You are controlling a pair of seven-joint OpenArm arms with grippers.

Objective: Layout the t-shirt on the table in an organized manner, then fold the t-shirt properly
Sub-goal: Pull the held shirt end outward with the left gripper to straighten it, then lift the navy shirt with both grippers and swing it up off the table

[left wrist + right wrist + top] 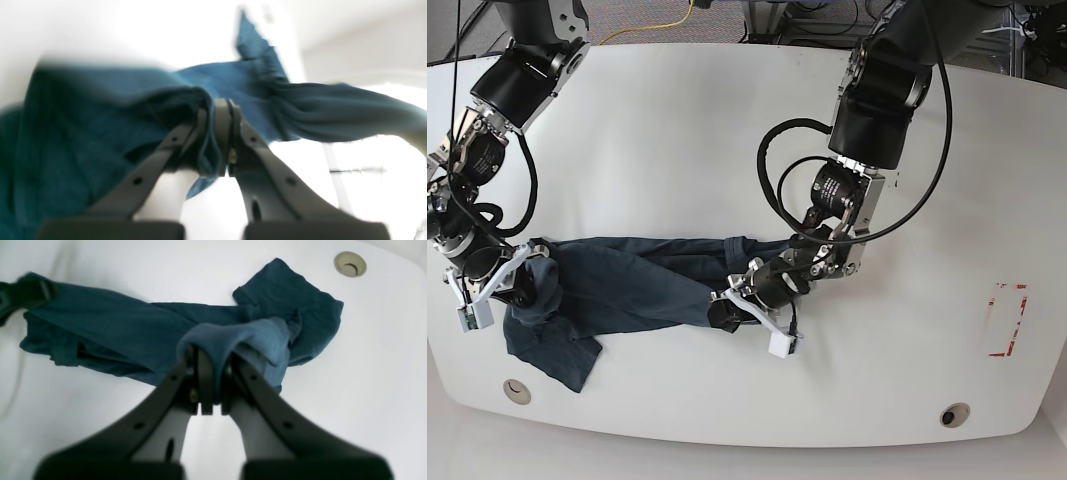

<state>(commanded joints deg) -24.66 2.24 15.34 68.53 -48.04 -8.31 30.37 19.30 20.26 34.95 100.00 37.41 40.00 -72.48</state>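
Note:
The dark navy t-shirt (627,285) lies bunched in a long band across the front left of the white table (687,140), with one crumpled end (557,350) spread toward the front edge. My right gripper (533,270) is shut on a fold of the t-shirt (233,336) at the band's left end; the wrist view shows the cloth pinched in the right gripper (213,376). At the band's right end my left gripper (727,305) is shut on the t-shirt (100,126). That blurred wrist view shows cloth pinched in the left gripper (224,133).
Two round grommet holes (517,391) (954,414) sit near the front edge; one grommet hole (350,264) shows in the right wrist view. A red tape rectangle (1007,320) marks the table's right side. Cables loop around the left arm (867,110).

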